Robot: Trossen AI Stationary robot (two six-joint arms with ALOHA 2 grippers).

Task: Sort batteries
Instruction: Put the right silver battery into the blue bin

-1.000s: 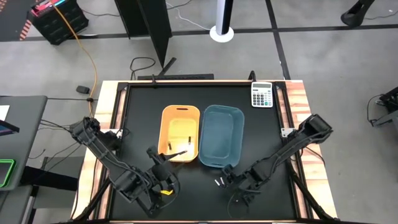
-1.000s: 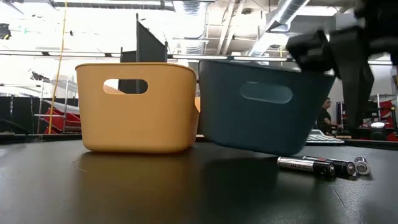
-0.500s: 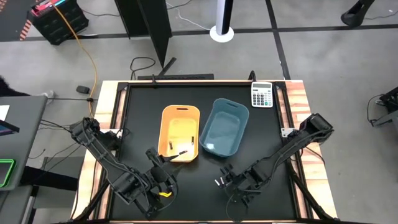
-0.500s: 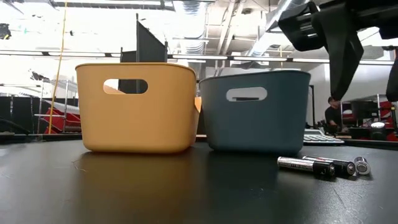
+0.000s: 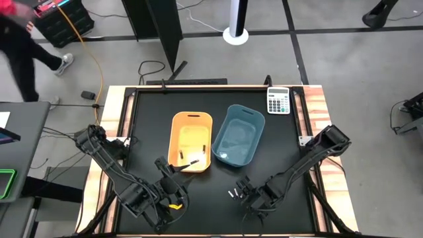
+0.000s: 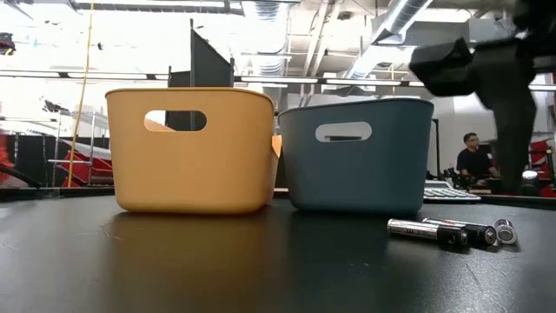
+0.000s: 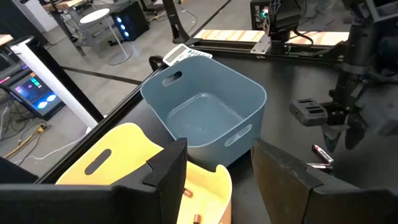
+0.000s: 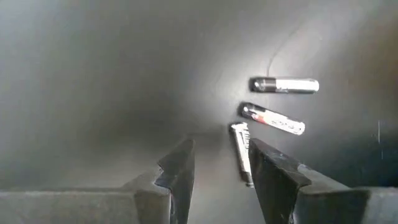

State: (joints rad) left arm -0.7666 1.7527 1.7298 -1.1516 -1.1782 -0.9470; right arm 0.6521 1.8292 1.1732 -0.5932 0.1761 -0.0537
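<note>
Sorting of batteries, with the blue bin taken as landmark. The right gripper hung low over the black table in front of the blue bin, its two fingers spread and holding nothing. Three loose batteries lay on the table just beyond its fingertips, close together but not stacked; the low view showed them as a row on the table in front of the blue bin and off to one side of it. One battery lay nearest the fingers, roughly in line with them but against one finger rather than centred in the gap. The orange bin stood beside the blue bin, touching or nearly so, and already held a few dark batteries; the blue bin appeared empty. The left gripper waited over the near end of the orange bin, its fingers also spread. To do the pick well, the right gripper would likely need to shift sideways until the nearest battery sat midway between the fingers, then descend and close across its width; a closure off-centre might roll it against its neighbours or catch two at once.
</note>
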